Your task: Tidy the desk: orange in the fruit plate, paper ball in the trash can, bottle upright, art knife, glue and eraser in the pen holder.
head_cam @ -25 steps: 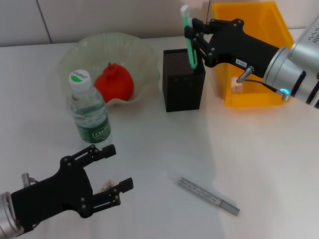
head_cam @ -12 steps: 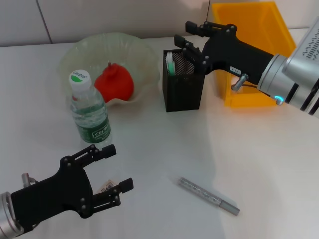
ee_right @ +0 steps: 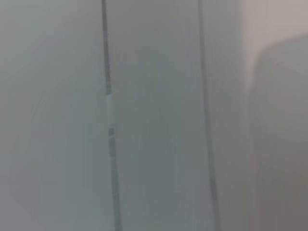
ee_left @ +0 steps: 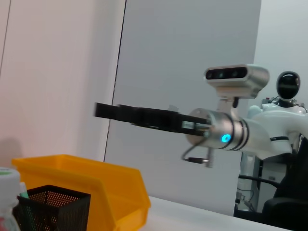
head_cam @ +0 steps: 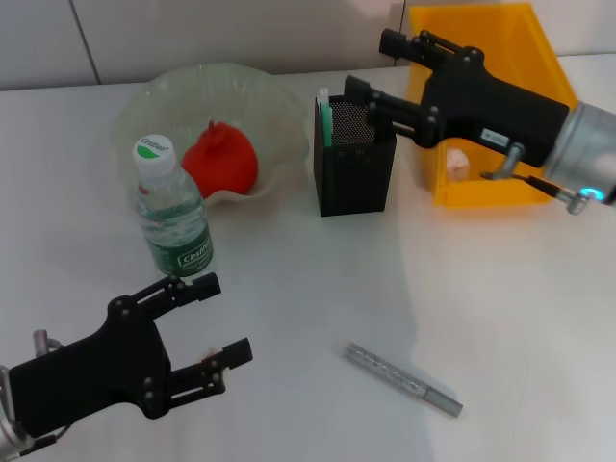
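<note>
My right gripper is open and empty, just above and behind the black mesh pen holder. A green-and-white stick stands inside the holder at its left wall. A silver art knife lies on the table in front. The water bottle stands upright. A red fruit lies in the pale fruit plate. My left gripper is open, well above the table in front of the bottle. The eraser is hidden by its fingers. The left wrist view shows the right gripper from the side.
A yellow bin stands right of the pen holder, with a small white lump inside. The bin and the holder also show in the left wrist view. The right wrist view shows only a grey wall.
My right gripper let go of the green-and-white stick, which dropped into the pen holder, then opened and drew back to the right. My left gripper shifted slightly higher.
</note>
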Controlling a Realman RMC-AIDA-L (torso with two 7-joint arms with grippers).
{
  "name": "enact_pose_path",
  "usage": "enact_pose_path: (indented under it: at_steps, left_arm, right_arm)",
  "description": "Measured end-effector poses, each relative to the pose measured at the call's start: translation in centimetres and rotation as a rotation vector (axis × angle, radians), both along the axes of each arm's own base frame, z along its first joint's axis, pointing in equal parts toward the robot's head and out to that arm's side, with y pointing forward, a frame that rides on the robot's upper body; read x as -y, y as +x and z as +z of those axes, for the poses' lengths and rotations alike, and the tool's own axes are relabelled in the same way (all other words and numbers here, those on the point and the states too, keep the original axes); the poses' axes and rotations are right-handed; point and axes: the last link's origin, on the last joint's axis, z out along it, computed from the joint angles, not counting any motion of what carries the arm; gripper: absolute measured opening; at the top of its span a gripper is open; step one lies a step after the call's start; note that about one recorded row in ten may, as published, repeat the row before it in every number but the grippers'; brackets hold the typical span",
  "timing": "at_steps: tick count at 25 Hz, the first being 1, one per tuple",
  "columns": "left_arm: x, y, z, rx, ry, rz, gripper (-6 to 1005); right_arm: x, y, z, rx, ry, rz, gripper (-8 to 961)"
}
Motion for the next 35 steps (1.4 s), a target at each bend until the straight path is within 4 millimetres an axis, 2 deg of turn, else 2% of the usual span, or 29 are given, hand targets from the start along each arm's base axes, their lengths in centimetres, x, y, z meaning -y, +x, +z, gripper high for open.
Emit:
enact_pose_path:
  at_steps: [1, 2, 5, 6, 7, 9, 11, 17, 19, 20, 21, 23, 26, 28, 31, 35]
  left_arm:
    - [-0.2, 0.1, 0.5, 0.003, -0.011, 0.009, 686]
    - [-0.2, 0.1, 0.5, 0.003, -0.011, 0.009, 685]
    - [-0.5, 0.1, 1.3, -0.004, -0.024, 0.022, 683]
    - [-0.9, 0.1, 1.7, 0.001, -0.053, 0.061, 683]
    - [-0.9, 0.1, 1.7, 0.001, -0.053, 0.061, 682]
    - [-1.4, 0.1, 2.4, -0.005, -0.101, 0.123, 681]
    - [-1.5, 0.2, 3.1, -0.062, -0.150, 0.156, 680]
    - [-1.2, 1.7, 4.1, -0.230, -0.184, 0.186, 676]
    - [-1.3, 2.8, 5.1, -0.403, -0.155, 0.239, 675]
    - [-1.3, 2.8, 5.1, -0.403, -0.155, 0.239, 674]
    - [-1.5, 3.6, 5.6, -0.510, -0.141, 0.289, 673]
    - [-1.6, 4.0, 5.7, -0.551, -0.141, 0.312, 672]
    - [-1.8, 5.6, 5.2, -0.697, -0.170, 0.373, 670]
    - [-1.7, 6.0, 4.9, -0.723, -0.176, 0.365, 669]
    - [-1.8, 7.6, 4.0, -0.765, -0.204, 0.337, 667]
    - [-2.4, 8.1, 3.5, -0.803, -0.222, 0.362, 665]
  right_arm:
    - [1.0, 0.0, 0.9, 0.012, -0.095, 0.028, 591]
    - [1.0, 0.0, 0.9, 0.012, -0.095, 0.028, 624]
    - [2.8, 0.8, 2.2, 0.049, -0.233, 0.051, 719]
    - [4.2, 1.6, 3.0, 0.073, -0.295, 0.080, 750]
    - [4.2, 1.6, 3.0, 0.073, -0.295, 0.080, 750]
    - [5.6, 2.7, 3.6, 0.090, -0.327, 0.092, 750]
    - [6.8, 4.4, 4.2, 0.103, -0.324, 0.052, 750]
    - [7.8, 6.1, 4.4, 0.124, -0.330, 0.001, 750]
    - [8.1, 6.6, 4.2, 0.142, -0.344, -0.010, 750]
    - [8.1, 6.6, 4.2, 0.142, -0.344, -0.010, 749]
    - [8.2, 6.7, 4.1, 0.149, -0.351, -0.015, 749]
    - [8.2, 6.7, 4.0, 0.151, -0.353, -0.018, 749]
    - [8.3, 6.9, 3.9, 0.155, -0.357, -0.024, 749]
    - [8.3, 6.9, 3.8, 0.160, -0.363, -0.027, 749]
    - [8.4, 7.2, 3.5, 0.179, -0.381, -0.033, 749]
    - [8.5, 7.2, 3.4, 0.183, -0.387, -0.037, 749]
